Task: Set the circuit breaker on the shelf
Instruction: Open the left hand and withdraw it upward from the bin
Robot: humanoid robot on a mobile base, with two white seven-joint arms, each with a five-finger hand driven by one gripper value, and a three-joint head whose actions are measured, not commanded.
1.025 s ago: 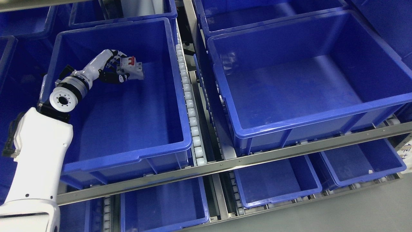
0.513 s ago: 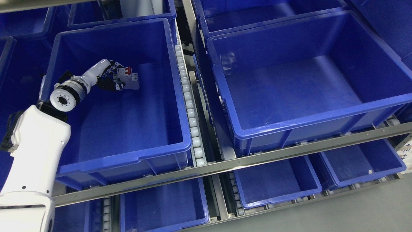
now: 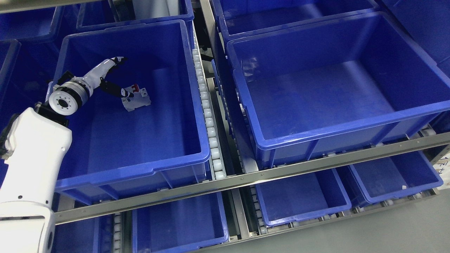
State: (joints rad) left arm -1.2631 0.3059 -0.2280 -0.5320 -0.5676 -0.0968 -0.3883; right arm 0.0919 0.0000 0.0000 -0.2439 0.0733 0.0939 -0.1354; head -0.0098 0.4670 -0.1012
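A grey circuit breaker (image 3: pixel 136 98) with a red switch lies tilted on the floor of the left blue bin (image 3: pixel 158 140) on the shelf. My left hand (image 3: pixel 114 75) hovers just up and left of it inside the bin, fingers spread and holding nothing. One dark finger (image 3: pixel 116 90) reaches down close to the breaker's left edge; I cannot tell whether it touches. My left arm comes in from the lower left over the bin's left wall. The right arm is out of view.
A second large blue bin (image 3: pixel 334 91) stands to the right, across a white roller track (image 3: pixel 208 116). More blue bins sit behind and on the lower shelf (image 3: pixel 302 198). A metal shelf rail (image 3: pixel 246 179) runs along the front.
My left hand let go of the circuit breaker, which dropped from the fingers to the bin floor. The hand opened and drew back to the left.
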